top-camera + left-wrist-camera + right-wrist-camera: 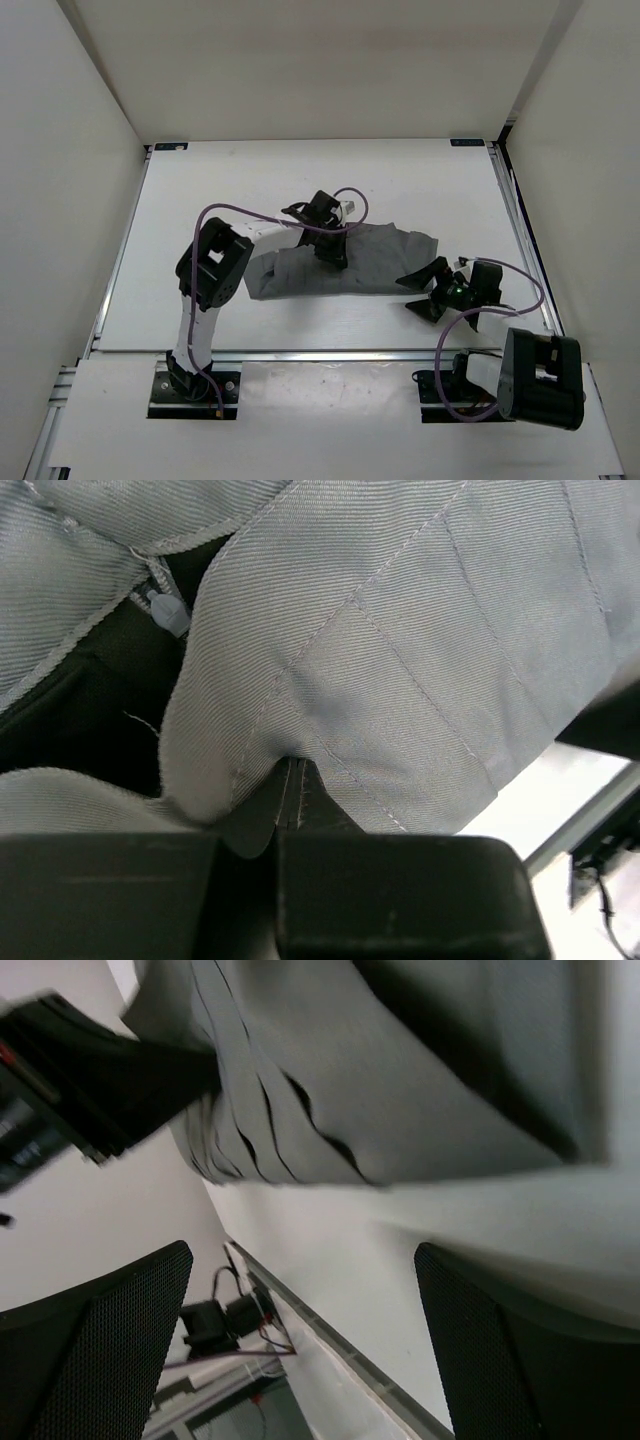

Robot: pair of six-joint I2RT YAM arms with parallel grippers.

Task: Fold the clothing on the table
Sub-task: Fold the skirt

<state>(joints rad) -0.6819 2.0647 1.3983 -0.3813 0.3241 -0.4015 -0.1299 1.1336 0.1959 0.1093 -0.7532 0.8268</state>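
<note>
The grey clothing (360,265) lies bunched in the middle of the white table (250,190). My left gripper (334,256) comes down on its upper middle and is shut on a raised fold. In the left wrist view the stitched grey clothing (400,660) fills the frame, a ridge of it pinched at my left gripper (285,825); a zip pull (165,610) shows at upper left. My right gripper (418,292) stands open just off the garment's right end. The right wrist view shows pleats of the clothing (400,1080) beyond my open right gripper (300,1270), nothing between its fingers.
White walls close the table in on three sides. A metal rail (330,352) runs along the near edge, seen also as the rail (330,1345) in the right wrist view. Purple cables (460,330) loop near both arms. The left arm's dark link (100,1080) is by the pleats.
</note>
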